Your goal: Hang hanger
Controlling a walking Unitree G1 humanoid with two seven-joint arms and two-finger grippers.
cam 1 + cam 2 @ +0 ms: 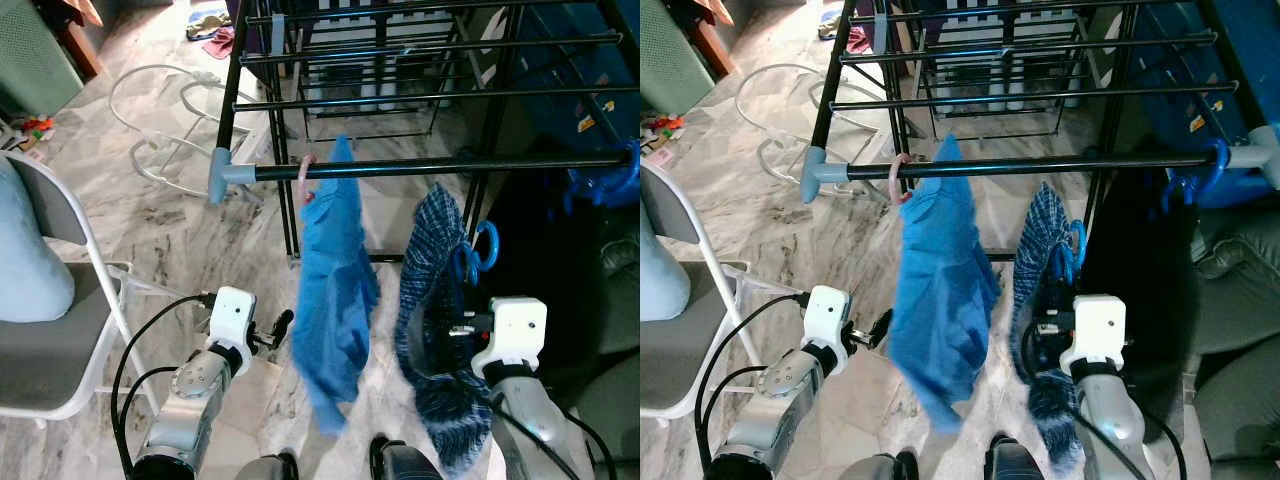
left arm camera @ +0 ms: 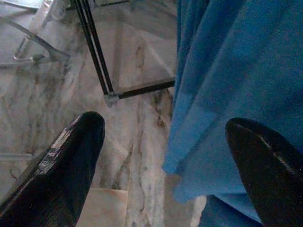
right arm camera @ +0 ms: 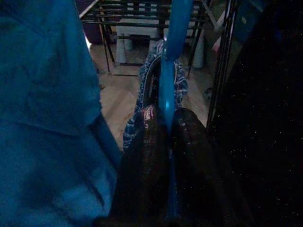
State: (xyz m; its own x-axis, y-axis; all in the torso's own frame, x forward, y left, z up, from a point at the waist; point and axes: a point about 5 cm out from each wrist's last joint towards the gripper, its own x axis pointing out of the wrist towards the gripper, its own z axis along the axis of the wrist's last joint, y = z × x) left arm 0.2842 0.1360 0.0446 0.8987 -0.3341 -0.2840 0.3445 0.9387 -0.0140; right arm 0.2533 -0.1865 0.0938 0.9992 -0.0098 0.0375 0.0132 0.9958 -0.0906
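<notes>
blue hanger (image 3: 168, 71): top cut off by frame edge | plaid garment (image 1: 432, 330): hid the right gripper's fingers in the eye views | chair (image 1: 60, 360): cut by left edge

Below the smooth black metal rail (image 1: 440, 165) of the drying rack with its grey plastic end cap (image 1: 219, 176), a soft matt blue cloth shirt (image 1: 335, 290) hangs beside a woven checked garment (image 1: 430, 300) on a glossy blue plastic hanger (image 3: 170, 61), over polished veined marble floor (image 1: 180, 230).
</notes>
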